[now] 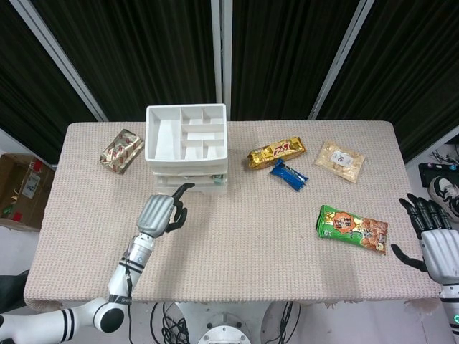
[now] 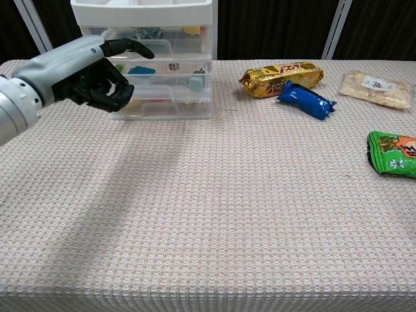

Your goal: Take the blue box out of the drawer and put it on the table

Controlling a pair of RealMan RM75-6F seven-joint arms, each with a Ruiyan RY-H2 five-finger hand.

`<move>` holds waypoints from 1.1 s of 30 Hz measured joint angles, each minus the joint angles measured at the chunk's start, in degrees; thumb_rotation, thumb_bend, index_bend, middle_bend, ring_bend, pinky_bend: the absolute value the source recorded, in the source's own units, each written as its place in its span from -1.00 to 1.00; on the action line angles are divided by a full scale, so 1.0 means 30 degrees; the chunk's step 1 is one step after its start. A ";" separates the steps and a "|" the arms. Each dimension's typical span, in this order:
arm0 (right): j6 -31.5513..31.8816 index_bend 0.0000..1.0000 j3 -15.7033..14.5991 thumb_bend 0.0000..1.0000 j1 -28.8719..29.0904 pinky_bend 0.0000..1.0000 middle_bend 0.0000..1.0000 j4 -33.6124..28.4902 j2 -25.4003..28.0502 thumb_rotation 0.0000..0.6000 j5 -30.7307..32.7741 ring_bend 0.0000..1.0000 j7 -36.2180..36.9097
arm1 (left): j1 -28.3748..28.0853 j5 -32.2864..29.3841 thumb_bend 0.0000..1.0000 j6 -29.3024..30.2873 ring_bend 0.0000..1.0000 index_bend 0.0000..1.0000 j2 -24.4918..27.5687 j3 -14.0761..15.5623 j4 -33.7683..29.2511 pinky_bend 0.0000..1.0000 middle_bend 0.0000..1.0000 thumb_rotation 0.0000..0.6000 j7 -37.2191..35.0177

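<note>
Early stage: drawers (image 2: 153,71) all closed, blue box (image 2: 141,70) inside middle one. Left hand (image 2: 84,68) being held at front, fingers curled, one extended, nothing gripped. Right hand (image 1: 437,240) being kept idle, fingers apart. Opening, extraction, placing on table (image 2: 227,214) pending.

robot hand (image 2: 91,71), drawer unit (image 2: 156,71), snacks (image 2: 281,78)

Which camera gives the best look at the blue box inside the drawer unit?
The chest view: it looks through the clear drawer fronts, so the blue box shows in the middle drawer. The head view looks down on the drawer unit, showing its white top tray and just part of the clear drawer fronts; the box is hidden.
</note>
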 measured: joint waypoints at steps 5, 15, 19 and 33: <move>-0.0078 -1.00 -0.0009 -0.65 -0.0043 -1.00 -1.00 0.0173 -0.0015 1.00 0.0158 -1.00 0.0190 | -0.1239 -0.2310 0.11 -0.1424 0.88 -0.69 0.0204 -0.0290 0.0337 1.00 0.63 1.00 0.1855; -0.0315 -1.00 0.0011 -0.65 0.0012 -1.00 -1.00 0.0651 -0.0236 1.00 0.0343 -1.00 0.0640 | -0.2276 -0.3546 0.11 -0.2033 0.91 -0.32 0.0736 -0.0042 0.0382 1.00 0.71 1.00 0.2571; -0.0366 -1.00 0.0027 -0.65 0.0072 -1.00 -1.00 0.0761 -0.0311 1.00 0.0311 -1.00 0.0743 | -0.2140 -0.3385 0.11 -0.2012 0.91 -0.30 0.1300 0.0232 -0.0521 1.00 0.71 1.00 0.1977; -0.0385 -1.00 0.0020 -0.65 0.0191 -1.00 -1.00 0.0620 -0.0368 1.00 0.0115 -1.00 0.0518 | -0.1232 -0.1963 0.11 -0.1712 0.91 -0.30 0.3046 0.2415 -0.2979 1.00 0.70 1.00 0.0521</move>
